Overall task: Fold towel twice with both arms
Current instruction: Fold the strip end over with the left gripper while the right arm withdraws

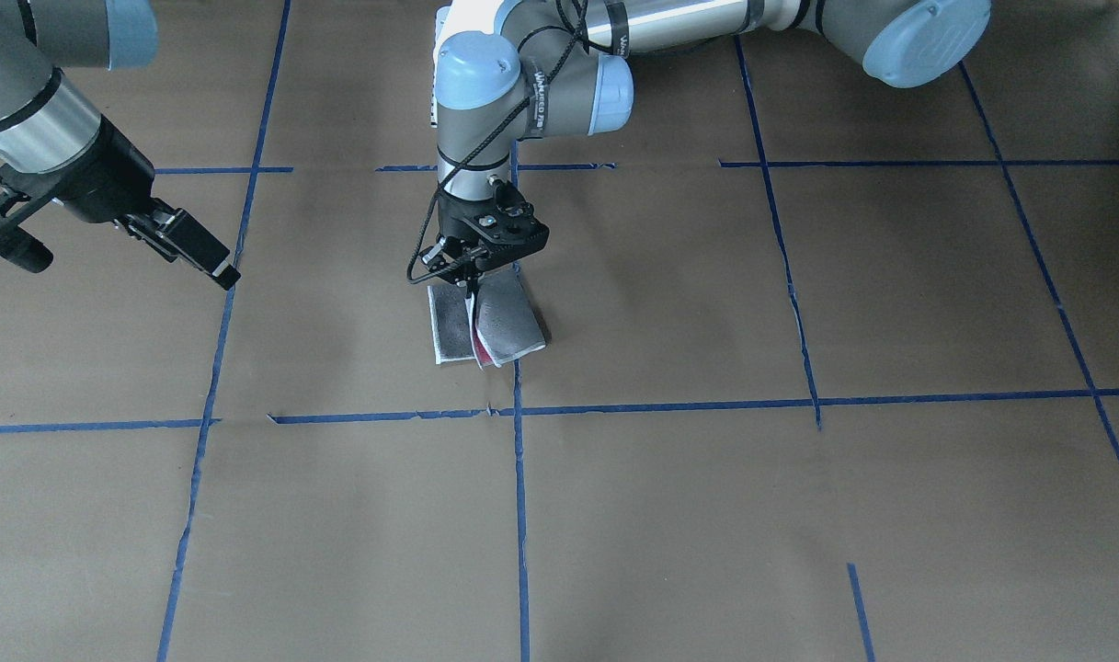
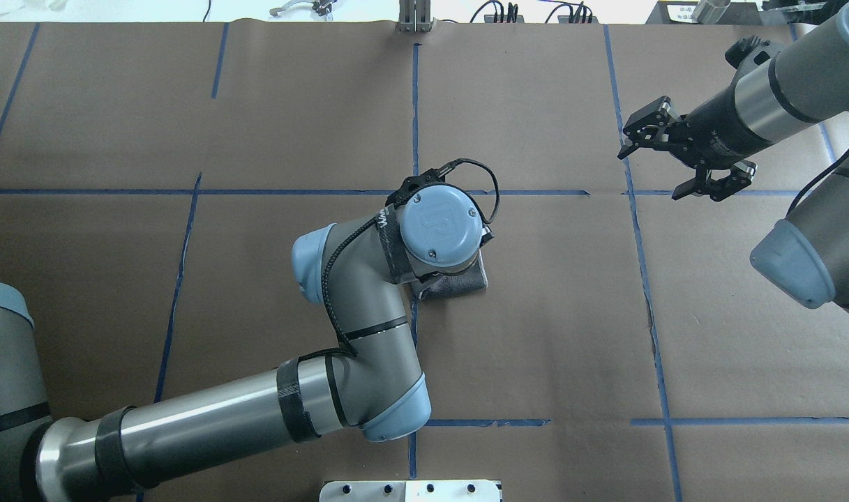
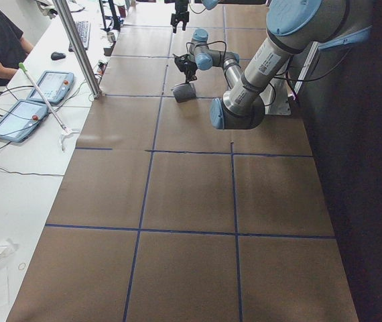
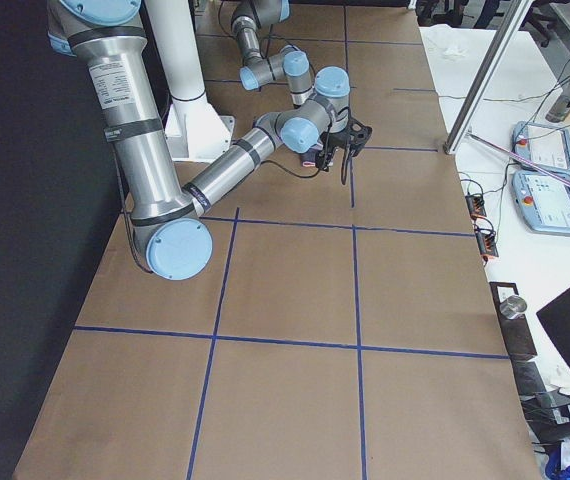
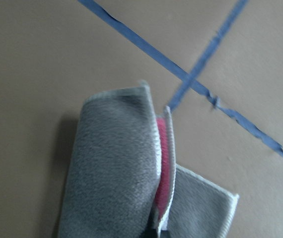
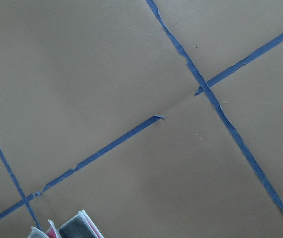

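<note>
The towel lies partly folded at the table's middle, grey side out, with a strip of pink showing between its layers. My left gripper points straight down and is shut on the towel's upper edge, holding one flap raised. In the overhead view the left wrist covers most of the towel. The left wrist view shows the grey folds and the pink inner face of the towel. My right gripper is open and empty, well off to the towel's side above the table. A corner of the towel shows in the right wrist view.
The table is covered in brown paper with a grid of blue tape lines. A white mounting plate sits at the near edge. Operator tablets lie on a side bench.
</note>
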Motion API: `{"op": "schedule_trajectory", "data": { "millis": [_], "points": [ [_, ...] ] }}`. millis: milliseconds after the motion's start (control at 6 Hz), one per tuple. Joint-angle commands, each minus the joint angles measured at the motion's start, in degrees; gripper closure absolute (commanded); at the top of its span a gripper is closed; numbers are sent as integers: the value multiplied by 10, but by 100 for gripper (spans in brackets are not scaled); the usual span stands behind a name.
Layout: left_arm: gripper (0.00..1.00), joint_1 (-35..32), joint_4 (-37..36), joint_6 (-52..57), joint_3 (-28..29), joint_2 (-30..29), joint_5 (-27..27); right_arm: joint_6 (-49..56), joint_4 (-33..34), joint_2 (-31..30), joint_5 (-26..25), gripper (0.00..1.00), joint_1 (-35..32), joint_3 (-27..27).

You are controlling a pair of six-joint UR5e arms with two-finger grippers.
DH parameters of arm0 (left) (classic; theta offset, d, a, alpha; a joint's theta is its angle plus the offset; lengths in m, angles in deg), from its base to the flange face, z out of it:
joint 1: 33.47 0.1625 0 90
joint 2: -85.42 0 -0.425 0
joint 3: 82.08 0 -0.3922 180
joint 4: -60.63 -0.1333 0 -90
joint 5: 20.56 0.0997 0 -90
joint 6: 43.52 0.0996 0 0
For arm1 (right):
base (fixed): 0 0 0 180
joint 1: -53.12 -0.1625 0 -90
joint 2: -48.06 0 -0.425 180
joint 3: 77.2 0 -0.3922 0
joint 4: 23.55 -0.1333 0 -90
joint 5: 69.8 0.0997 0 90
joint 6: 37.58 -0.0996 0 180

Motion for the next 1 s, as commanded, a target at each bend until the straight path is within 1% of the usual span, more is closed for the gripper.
{"op": "schedule_trajectory", "data": {
  "millis": [0, 167, 333, 500, 667, 833],
  "points": [
    [99, 10, 14, 5, 60, -50, 14, 4, -1, -9, 2, 0, -3, -2],
    [88, 10, 13, 5, 71, -58, 14, 4, -2, -10, 1, 0, -3, -4],
    [56, 10, 14, 10, 71, -60, 14, 4, -2, -13, 0, 0, -3, -6],
    [8, 10, 19, 40, 64, -59, 13, 4, -2, -18, 0, 0, -3, -17],
    [0, 8, 71, 46, 30, -42, 11, 4, -3, -26, 1, 0, -3, -19],
    [0, 6, 84, 46, -62, 18, 8, 4, -5, -34, 1, 0, -3, -25]
  ]
}}
